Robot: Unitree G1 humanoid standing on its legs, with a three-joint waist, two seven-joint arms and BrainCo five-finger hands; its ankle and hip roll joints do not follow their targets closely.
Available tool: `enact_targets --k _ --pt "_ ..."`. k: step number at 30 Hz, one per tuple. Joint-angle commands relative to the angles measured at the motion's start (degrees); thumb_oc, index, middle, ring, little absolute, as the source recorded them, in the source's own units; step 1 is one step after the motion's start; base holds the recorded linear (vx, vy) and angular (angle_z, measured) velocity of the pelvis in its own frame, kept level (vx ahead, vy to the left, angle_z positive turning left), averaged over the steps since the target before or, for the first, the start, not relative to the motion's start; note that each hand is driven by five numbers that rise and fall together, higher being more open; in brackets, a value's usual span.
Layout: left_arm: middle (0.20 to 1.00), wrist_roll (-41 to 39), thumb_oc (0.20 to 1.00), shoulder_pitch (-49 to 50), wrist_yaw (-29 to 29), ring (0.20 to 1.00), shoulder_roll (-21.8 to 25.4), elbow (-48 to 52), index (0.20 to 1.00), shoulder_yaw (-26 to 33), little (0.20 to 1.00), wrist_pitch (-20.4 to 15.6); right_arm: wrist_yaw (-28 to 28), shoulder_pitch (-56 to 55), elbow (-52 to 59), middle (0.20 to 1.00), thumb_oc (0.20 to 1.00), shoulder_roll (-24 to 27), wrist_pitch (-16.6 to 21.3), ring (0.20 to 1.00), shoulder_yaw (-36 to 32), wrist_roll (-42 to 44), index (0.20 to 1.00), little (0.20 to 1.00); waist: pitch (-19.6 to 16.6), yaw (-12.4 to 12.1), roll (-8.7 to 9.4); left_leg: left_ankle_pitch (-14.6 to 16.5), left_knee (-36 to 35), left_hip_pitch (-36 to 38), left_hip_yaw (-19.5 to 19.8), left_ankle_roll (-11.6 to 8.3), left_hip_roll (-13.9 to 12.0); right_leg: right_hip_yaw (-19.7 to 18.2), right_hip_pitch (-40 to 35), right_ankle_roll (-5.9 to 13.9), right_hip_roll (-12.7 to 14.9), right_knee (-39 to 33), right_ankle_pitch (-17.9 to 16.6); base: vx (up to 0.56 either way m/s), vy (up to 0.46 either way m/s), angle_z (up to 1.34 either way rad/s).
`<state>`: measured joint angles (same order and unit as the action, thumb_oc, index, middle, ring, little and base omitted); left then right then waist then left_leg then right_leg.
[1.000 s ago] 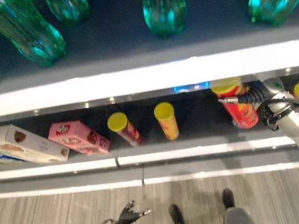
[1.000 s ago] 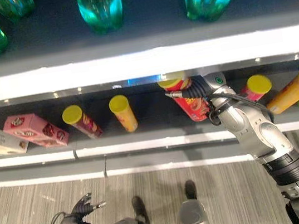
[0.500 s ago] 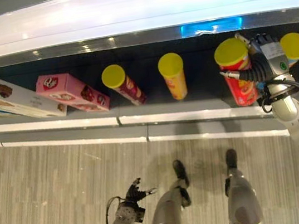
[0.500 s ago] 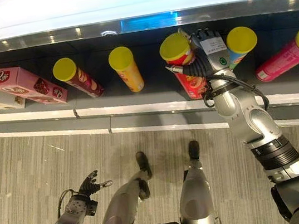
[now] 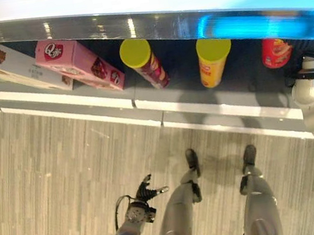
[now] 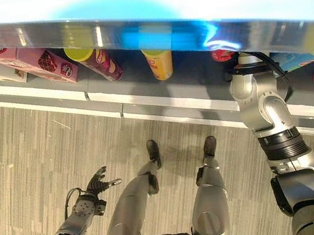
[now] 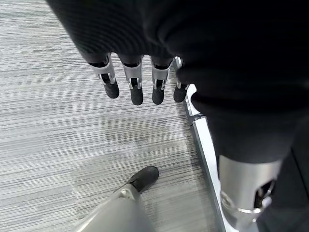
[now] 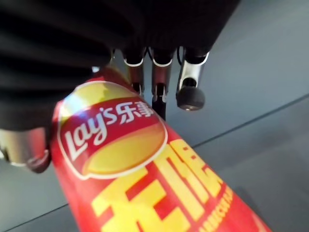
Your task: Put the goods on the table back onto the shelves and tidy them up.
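- Right hand (image 8: 145,53) curled around the red crisp tube (image 8: 159,183) in the right wrist view: fingers (image 8: 190,92) lie along one side of the can and the thumb presses the other, so the tube is gripped, not merely touched
- In the left eye view the red crisp tube (image 5: 276,52) sits at the upper right of the frame, on the dark lower shelf (image 5: 226,104), with only its lower part showing beneath the silver edge of the shelf above; the right arm reaches up to it from the lower right
- Half a second ago the tube's yellow lid and the hand around it were in plain sight on that shelf; now the lid and most of the hand are hidden under the upper shelf edge. The whole scene has slid in the frame, so the camera has tipped down towards the floor, and I cannot tell how far the tube itself has moved
- Judged from this, the tube is on the shelf but not yet released; letting go and withdrawing the arm is what remains for this item
- Yellow crisp tube (image 5: 214,61) and maroon crisp tube (image 5: 146,63) stand upright towards top centre, the pink box (image 5: 80,61) and white box (image 5: 16,64) at upper left; their order along the shelf matches the earlier frames
- Left hand (image 5: 146,191) hangs at lower left over the floor, fingers (image 7: 136,92) loosely spread and holding nothing, as before
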<state>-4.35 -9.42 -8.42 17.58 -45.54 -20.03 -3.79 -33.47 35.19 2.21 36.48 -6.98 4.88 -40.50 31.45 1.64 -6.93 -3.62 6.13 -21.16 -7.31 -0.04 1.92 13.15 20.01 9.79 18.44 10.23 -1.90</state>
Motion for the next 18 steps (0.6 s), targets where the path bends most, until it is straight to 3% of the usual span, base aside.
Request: enact_targets --k 1,18 --pt "1.000 -1.63 1.000 1.81 -0.54 1.000 1.21 2.62 1.000 0.05 1.000 -1.46 -3.28 1.99 7.85 0.200 0.200 2.36 1.51 0.200 -3.33 -2.40 0.200 0.200 -1.65 1.15 -1.53 16.55 16.29 -2.02 0.69 -3.15 -4.51 -2.34 3.29 2.15 4.91 2.14 2.30 0.01 0.042 -0.08" --pt "1.000 -1.54 1.000 2.40 -0.02 1.000 0.30 4.08 1.000 -1.11 1.000 -2.30 -6.14 2.26 3.47 0.200 0.200 6.02 -0.46 0.200 -5.01 -2.57 0.200 0.200 -1.65 2.15 -5.53 15.35 15.01 -4.31 -0.21 -3.41 -3.39 -3.80 7.14 2.76 5.85 1.89 1.39 0.00 0.006 -0.03"
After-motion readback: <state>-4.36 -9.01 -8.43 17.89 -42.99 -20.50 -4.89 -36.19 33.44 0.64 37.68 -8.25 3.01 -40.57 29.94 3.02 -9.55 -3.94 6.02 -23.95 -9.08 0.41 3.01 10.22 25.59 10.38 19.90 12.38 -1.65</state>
